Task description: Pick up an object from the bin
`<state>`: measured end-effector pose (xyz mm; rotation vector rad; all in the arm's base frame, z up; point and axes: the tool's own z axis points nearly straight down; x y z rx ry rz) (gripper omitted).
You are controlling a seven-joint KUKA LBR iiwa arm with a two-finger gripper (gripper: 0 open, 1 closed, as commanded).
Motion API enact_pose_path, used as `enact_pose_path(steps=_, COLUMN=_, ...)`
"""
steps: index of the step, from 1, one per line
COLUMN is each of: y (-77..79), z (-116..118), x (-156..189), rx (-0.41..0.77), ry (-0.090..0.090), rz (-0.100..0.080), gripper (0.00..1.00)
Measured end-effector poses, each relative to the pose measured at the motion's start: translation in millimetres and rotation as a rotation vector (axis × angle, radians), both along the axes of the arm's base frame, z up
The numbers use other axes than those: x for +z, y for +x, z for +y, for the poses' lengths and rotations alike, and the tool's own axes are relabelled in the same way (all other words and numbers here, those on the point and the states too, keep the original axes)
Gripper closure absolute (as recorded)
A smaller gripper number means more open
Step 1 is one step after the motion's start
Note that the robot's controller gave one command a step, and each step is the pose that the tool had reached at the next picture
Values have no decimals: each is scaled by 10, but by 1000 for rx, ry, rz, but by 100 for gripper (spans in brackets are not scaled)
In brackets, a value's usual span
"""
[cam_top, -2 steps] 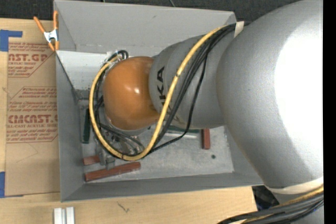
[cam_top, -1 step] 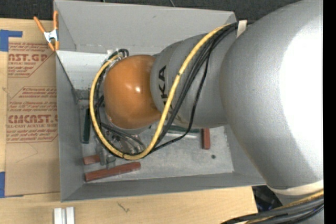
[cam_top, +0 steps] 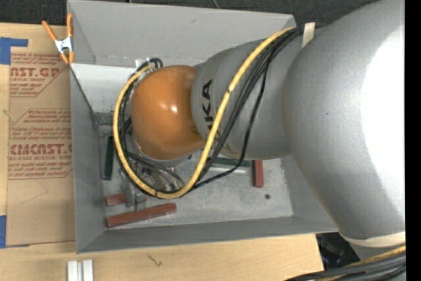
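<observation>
Arm: you see the grey arm (cam_top: 316, 108) reaching in from the right and covering most of the bin (cam_top: 177, 26).
Wrist: an orange cover (cam_top: 161, 112) sits over the bin's left half, with yellow and black cables (cam_top: 223, 102) looped round it.
Gripper: the gripper (cam_top: 150, 182) seems to sit just under the orange cover, low over the front-left floor; only bits of metal show there among the cables.
Grip state: you cannot tell from this view whether it is open or closed, and you see nothing held.
Nearest things: a small brown block (cam_top: 115, 199) lies just left of the gripper, and a long red-brown bar (cam_top: 141, 214) lies just in front of it, along the front wall.
Contact: you cannot tell whether the gripper touches either one.
Left side: a dark green stick (cam_top: 106, 158) lies along the left wall, beside the cable loop.
Right side: a short red-brown block (cam_top: 258, 173) lies on the floor, well apart from the gripper, with a dark speck (cam_top: 266, 196) near it.
</observation>
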<state>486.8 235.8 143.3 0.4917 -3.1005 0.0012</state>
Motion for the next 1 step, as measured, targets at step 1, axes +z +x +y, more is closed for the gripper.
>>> enact_pose_path(steps=1, y=-2, z=1, x=154, rx=0, ry=0, rz=1, gripper=100)
